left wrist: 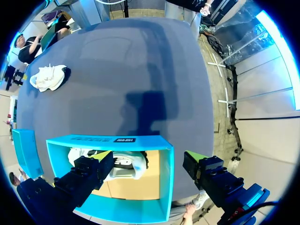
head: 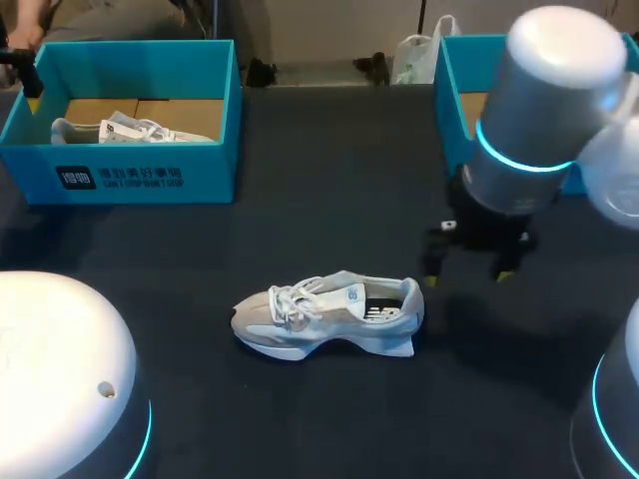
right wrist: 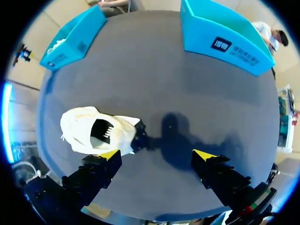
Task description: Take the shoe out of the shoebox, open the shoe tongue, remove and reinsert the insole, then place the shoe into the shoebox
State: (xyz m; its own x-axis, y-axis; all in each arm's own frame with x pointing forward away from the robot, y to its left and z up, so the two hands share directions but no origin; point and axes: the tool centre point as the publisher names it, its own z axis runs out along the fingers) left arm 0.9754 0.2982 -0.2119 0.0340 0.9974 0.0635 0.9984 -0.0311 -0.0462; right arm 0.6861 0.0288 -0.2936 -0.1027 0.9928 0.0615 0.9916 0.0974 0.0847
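A grey and white lace-up sneaker (head: 329,314) stands on its sole in the middle of the dark counter (head: 329,200), outside both boxes, toe toward my left; the right end effector (head: 467,274) hangs close beside its heel, yellow-tipped fingers spread, nothing between them and no finger on the shoe. The head view gives the sneaker side-on; the right wrist view looks down into its mouth, where a dark insole with pale print lies inside, the heel just ahead of one finger.

The left end effector (left wrist: 150,157) shows plainly only in the left wrist view; it hovers over an open teal cardboard shoebox (left wrist: 166,187), fingers wide apart and pinching nothing; a second pale sneaker (left wrist: 124,164) lies in that box. The head view places this box at the counter's far left corner, and of the left arm (head: 60,379) shows a white rounded housing and, at the upper left edge, a dark yellow-tipped finger.

A second teal shoebox (head: 451,100) sits at the far right corner; the right arm (head: 549,100) covers most of it in the head view, and the right wrist view sees only its outer wall, so its contents cannot be told. In the left wrist view one finger hides part of the boxed sneaker; the sneaker on the counter is there only a small pale shape, its details lost.
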